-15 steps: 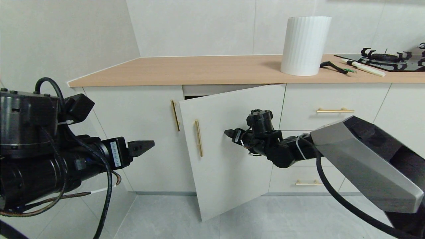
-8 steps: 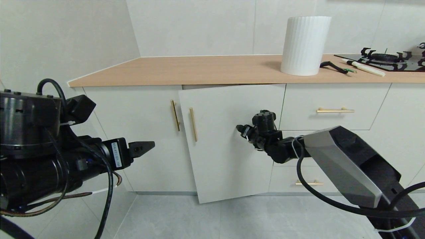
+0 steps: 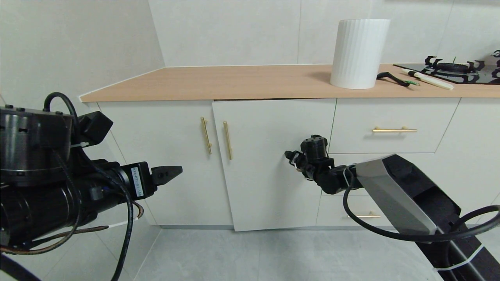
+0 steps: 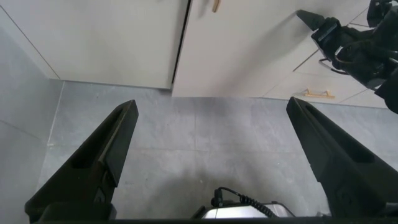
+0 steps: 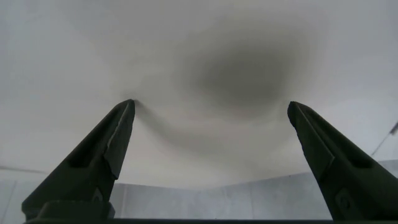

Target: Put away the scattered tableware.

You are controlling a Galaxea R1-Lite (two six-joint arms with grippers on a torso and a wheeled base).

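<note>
At right end of worktop (image 3: 234, 82): black utensil (image 3: 392, 79) lies roughly along front edge | right gripper (image 3: 290, 155) splayed, fingertip against cabinet door (image 3: 265, 175) | left gripper (image 4: 211, 102) splayed

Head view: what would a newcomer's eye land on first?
The right gripper, fingers open, pressed against the white cabinet door under the wooden counter. Next, the tall ribbed white container standing on that counter, near the stove. The left gripper hangs open off to the left.

1. the nearly shut flat white cabinet door with a gold bar handle (image 3: 269, 175) walls off the cupboard, with the right gripper (image 3: 290, 155) close up against it.
2. a tall white ribbed cylinder (image 3: 359, 52) blocks the right part of the light wooden countertop (image 3: 218, 82).
3. there is room to pass over the grey tiled floor (image 3: 218, 253).
</note>
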